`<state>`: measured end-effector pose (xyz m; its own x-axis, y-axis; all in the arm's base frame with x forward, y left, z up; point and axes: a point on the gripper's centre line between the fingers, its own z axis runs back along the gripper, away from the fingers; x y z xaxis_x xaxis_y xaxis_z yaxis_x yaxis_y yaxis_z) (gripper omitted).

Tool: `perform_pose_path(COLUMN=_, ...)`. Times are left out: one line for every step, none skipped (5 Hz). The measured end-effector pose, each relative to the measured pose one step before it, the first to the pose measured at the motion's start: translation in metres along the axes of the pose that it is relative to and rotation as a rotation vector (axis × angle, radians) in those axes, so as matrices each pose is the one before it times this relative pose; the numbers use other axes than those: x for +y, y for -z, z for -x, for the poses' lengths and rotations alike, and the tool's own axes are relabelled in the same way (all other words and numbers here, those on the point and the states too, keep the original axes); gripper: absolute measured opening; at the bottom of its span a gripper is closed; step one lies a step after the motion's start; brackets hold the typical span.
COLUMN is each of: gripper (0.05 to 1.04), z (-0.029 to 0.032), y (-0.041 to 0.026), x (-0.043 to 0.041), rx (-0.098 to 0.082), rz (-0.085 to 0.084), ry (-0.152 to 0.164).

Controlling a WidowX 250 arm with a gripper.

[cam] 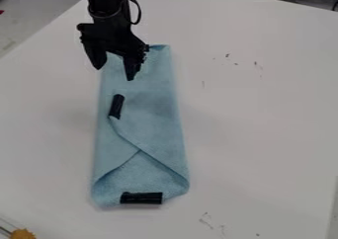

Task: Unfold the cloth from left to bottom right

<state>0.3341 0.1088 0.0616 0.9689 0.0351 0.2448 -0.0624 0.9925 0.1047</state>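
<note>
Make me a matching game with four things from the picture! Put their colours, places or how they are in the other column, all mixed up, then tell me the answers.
Things:
1. Cloth
2. Pincer
3. Tabletop
4. Orange thing

Clues:
A. White
B. In the picture's bottom left corner
C. Over the far end of something blue, fingers apart
D. Light blue and folded

Right pairs: 1-D, 2-C, 3-A, 4-B
</note>
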Motion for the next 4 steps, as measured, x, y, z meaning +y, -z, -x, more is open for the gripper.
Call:
perform_pose_path(gripper=1.001, z=0.00512, y=0.00918, x=-0.00154, rx=0.0299, rz=0.0065, ry=-0.0052)
perform_pose_path(gripper=1.001, z=0.00186, y=0.00565, x=-0.00542, rx=0.0106, rz=-0.0173, ry=0.0013)
perform_pose_path(gripper=1.001, z=0.00875, y=0.00759, x=-0.00447, rx=-0.0008, rz=0.0002, ry=-0.0232)
perform_pose_path(gripper=1.001, z=0.01034, y=0.00747, x=-0.00597, rx=0.0094, rz=0.0261, ry=-0.0280)
